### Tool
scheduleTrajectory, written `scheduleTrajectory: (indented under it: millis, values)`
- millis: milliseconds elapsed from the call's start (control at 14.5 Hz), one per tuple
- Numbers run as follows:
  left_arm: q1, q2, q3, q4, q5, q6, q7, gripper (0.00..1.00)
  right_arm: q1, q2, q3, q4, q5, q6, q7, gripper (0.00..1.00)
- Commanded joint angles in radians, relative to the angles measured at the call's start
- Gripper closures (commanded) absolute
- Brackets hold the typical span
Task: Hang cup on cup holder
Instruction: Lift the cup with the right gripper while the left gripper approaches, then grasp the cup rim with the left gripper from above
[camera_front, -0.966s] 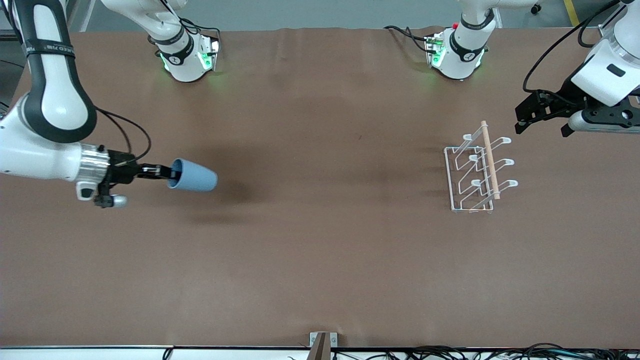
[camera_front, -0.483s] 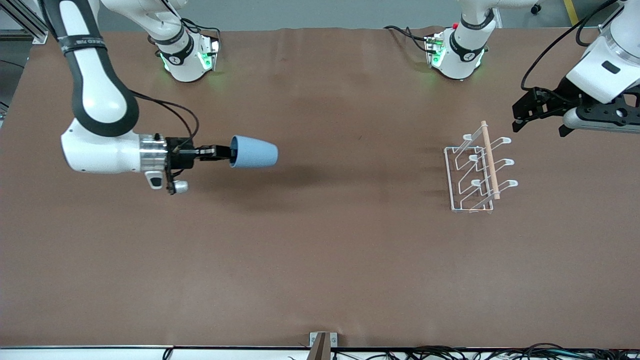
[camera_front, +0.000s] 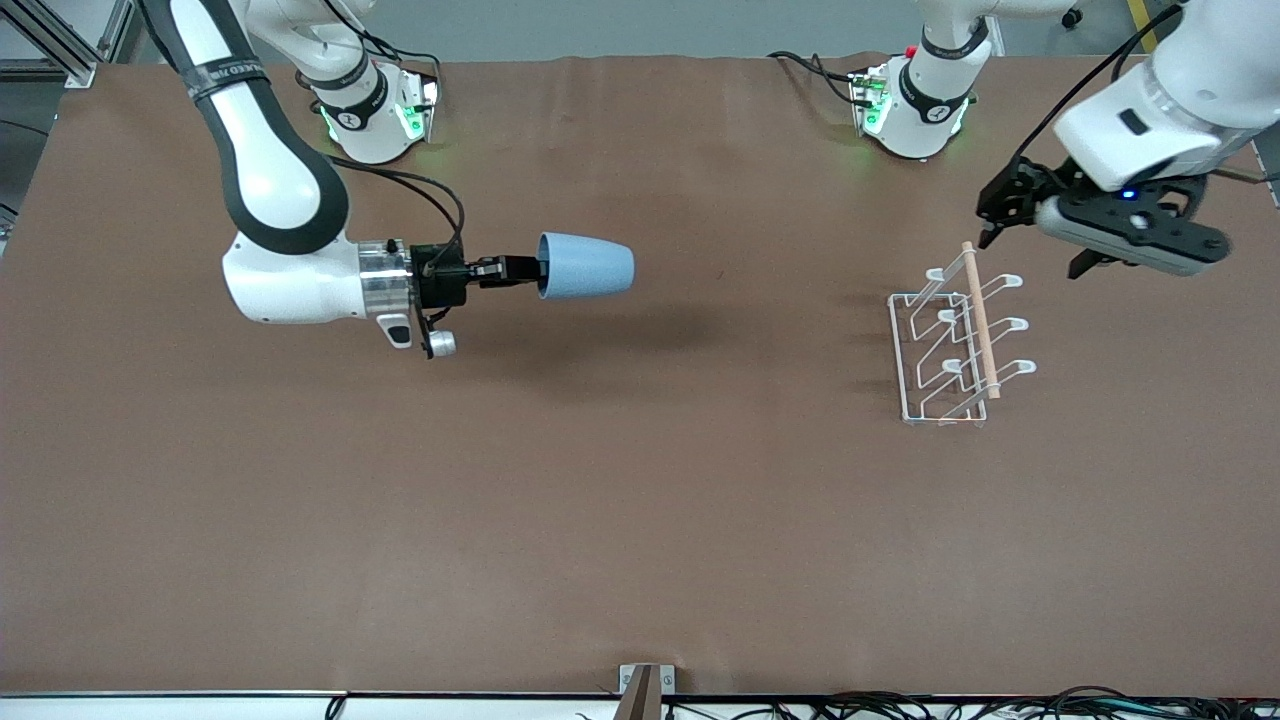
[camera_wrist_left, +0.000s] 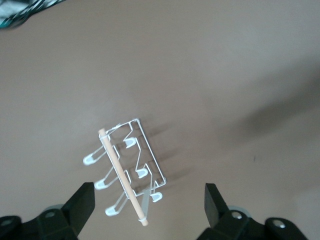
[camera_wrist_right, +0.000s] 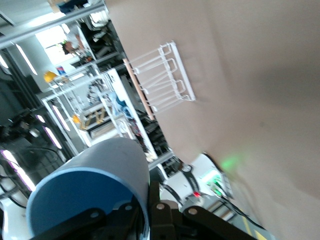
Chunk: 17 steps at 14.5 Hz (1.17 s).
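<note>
- Right gripper (camera_front: 520, 270) fingers clamped on the cup's rim, one finger inside; the cup (camera_front: 587, 265) lies sideways in the air over mid-desk, base toward the rack
- Left gripper (camera_front: 1000, 205) fingers apart, over the rack's wooden rod
- Rack (camera_front: 955, 345) sits toward the left arm's end — well apart from the cup
- Turn the mouth toward a prong — bare desk (camera_front: 640, 520) between leaves open room

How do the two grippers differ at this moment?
The right gripper is shut on the cup, pointing sideways above mid-table. The left gripper is open and empty, above the cup holder, pointing down at it. Both are in the air.
</note>
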Motion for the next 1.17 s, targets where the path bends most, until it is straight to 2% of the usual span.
scheduleTrajectory:
  millis: [0, 345, 621, 759, 1103]
  values:
    - [0.000, 0.026, -0.034, 0.033, -0.015, 0.024, 0.133, 0.11, 0.000, -0.029, 0.046, -0.033, 0.079, 0.051, 0.004, 1.00]
    - [-0.008, 0.034, -0.112, 0.062, -0.038, 0.026, 0.255, 0.11, 0.026, -0.029, 0.049, -0.034, 0.079, 0.041, 0.004, 1.00]
    - [-0.006, 0.032, -0.191, 0.072, -0.055, 0.028, 0.423, 0.11, 0.034, -0.029, 0.049, -0.036, 0.079, 0.041, 0.004, 1.00]
    - [-0.011, 0.040, -0.262, 0.083, -0.052, 0.031, 0.503, 0.09, 0.034, -0.029, 0.049, -0.039, 0.079, 0.041, 0.006, 1.00]
    - [-0.017, 0.094, -0.395, 0.086, -0.059, 0.031, 0.504, 0.08, 0.039, -0.029, 0.049, -0.042, 0.079, 0.041, 0.004, 1.00]
